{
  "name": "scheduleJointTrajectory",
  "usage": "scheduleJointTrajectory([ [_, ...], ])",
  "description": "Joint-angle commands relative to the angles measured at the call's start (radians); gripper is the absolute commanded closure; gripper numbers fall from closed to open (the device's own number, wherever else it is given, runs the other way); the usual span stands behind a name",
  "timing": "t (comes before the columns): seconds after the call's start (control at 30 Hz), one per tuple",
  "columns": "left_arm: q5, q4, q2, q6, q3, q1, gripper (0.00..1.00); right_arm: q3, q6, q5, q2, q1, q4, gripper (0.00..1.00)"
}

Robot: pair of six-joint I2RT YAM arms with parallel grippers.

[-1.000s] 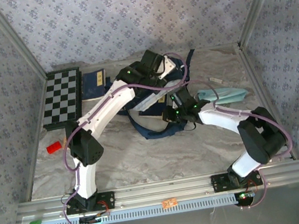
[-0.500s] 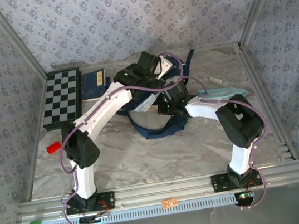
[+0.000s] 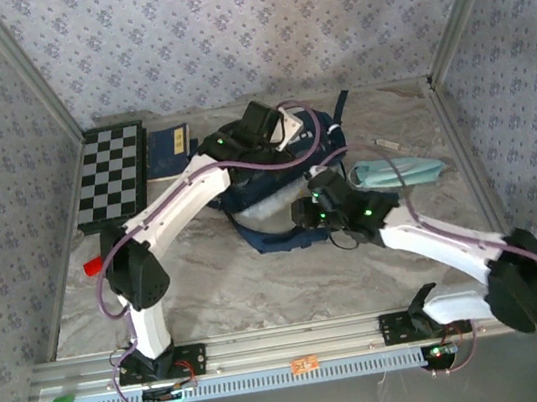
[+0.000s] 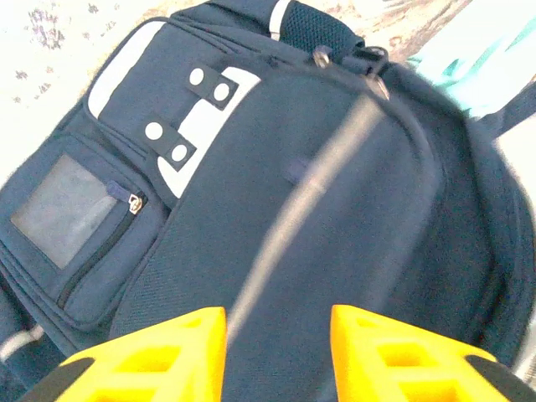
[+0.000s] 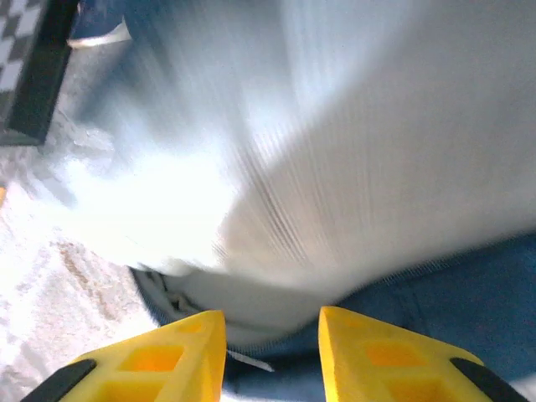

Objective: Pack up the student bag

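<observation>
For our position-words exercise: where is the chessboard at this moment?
In the top external view, the chessboard lies at the far left of the table, with a dark blue book just to its right.

The top camera is looking down from behind the arms over the whole table (image 3: 261, 283). Both wrist cameras are peering past the left gripper (image 4: 276, 314) and right gripper (image 5: 270, 314), close onto the bag (image 4: 335, 209), which all three are sharing.
</observation>
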Motion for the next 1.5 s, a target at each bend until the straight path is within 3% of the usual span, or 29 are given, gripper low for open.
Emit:
scheduleJointTrajectory([
  [0.0, 0.059, 0.058, -0.159, -0.111, -0.072, 0.009, 0.57, -0.026, 0.062, 0.05, -0.108, 0.003, -0.2, 0.62],
  [0.17, 0.006, 0.07, -0.347, -0.223, -0.251, 0.085, 0.47, 0.039, 0.076, -0.01, -0.151, -0.003, -0.292, 0.54],
  [0.37, -0.09, -0.026, -0.356, -0.314, -0.321, 0.333, 0.42, 0.186, 0.058, -0.074, 0.017, 0.013, -0.293, 0.51],
  [0.63, -0.093, -0.146, 0.005, -0.278, -0.074, 0.517, 0.37, 0.344, 0.02, -0.168, 0.223, 0.019, -0.251, 0.45],
  [0.77, -0.168, -0.188, 0.213, -0.236, 0.113, 0.536, 0.36, 0.355, 0.02, -0.175, 0.258, 0.005, -0.202, 0.44],
  [1.1, -0.233, -0.344, 0.661, -0.217, 0.697, 0.59, 0.31, 0.338, 0.053, -0.197, 0.3, -0.022, -0.174, 0.44],
  [1.2, -0.201, -0.338, 0.736, -0.211, 0.77, 0.598, 0.28, 0.338, 0.058, -0.205, 0.314, -0.028, -0.184, 0.44],
  [1.47, -0.155, -0.289, 0.807, -0.232, 0.772, 0.598, 0.26, 0.326, 0.051, -0.206, 0.326, -0.037, -0.187, 0.44],
])
